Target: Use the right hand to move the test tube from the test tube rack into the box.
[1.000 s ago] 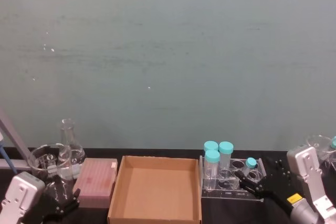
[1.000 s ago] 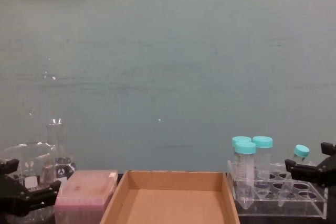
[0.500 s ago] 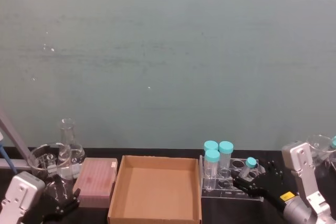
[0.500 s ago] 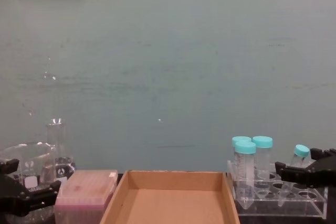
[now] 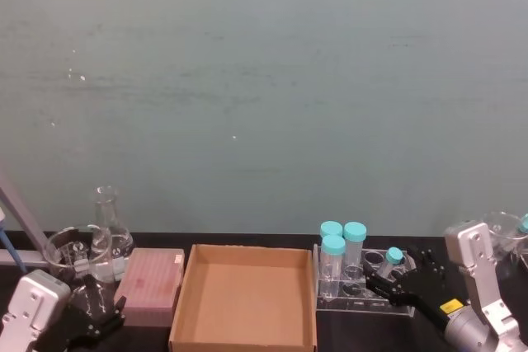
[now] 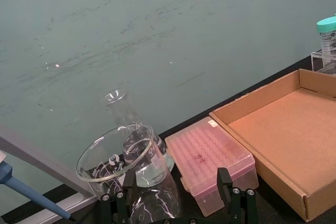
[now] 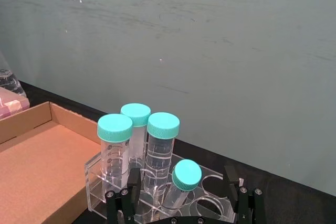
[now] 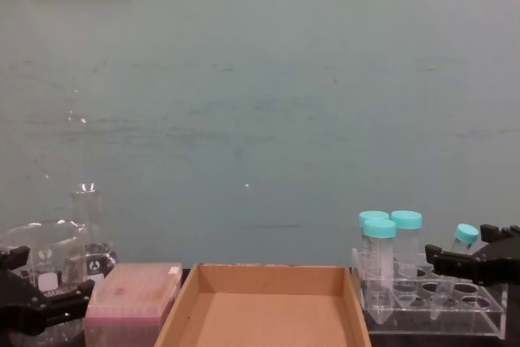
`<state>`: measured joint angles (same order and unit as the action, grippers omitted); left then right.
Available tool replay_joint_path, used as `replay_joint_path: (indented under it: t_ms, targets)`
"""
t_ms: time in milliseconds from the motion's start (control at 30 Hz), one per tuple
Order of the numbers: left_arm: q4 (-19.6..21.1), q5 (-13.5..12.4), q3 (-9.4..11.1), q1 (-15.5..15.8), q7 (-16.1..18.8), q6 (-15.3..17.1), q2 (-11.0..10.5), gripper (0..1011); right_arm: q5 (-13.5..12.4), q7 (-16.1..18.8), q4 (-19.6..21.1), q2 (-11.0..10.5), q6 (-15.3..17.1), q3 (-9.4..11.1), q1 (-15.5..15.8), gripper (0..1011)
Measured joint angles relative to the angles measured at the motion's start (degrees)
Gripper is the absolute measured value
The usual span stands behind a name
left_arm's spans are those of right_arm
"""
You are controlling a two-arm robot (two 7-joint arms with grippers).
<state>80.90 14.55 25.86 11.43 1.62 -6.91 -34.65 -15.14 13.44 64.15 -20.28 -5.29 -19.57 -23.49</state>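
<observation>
Two spread fingers (image 7: 134, 184) of the right hand (image 7: 184, 205) grip nothing yet; the test tube (image 7: 185, 177) leans between them, cap uppermost, in the test tube rack (image 7: 97, 182). Leftward lies the box (image 7: 37, 156). Farther off, the left gripper (image 6: 178, 208) sits parked, likewise spread, by a beaker (image 6: 121, 150).

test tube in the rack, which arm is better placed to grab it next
Right. The right claw is at the test tube rack, jaws open either side of the small-capped test tube. The left claw sits beyond the box, by the beaker.
</observation>
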Motion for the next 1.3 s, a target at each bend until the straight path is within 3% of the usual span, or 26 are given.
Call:
replay_joint_path:
  t_ms: [567,967,1300]
  targets:
    - [0.0,0.0,0.0,0.0,0.0,0.0,0.0,1000,0.5,0.6,0.1,0.3,-0.3,0.7,0.3,994]
    - [0.0,0.0,0.0,0.0,0.0,0.0,0.0,1000,0.5,0.6,0.1,0.2,-0.3,0.6,0.3,710]
    - [0.0,0.0,0.0,0.0,0.0,0.0,0.0,1000,0.4,0.5,0.1,0.2,-0.2,0.6,0.3,378]
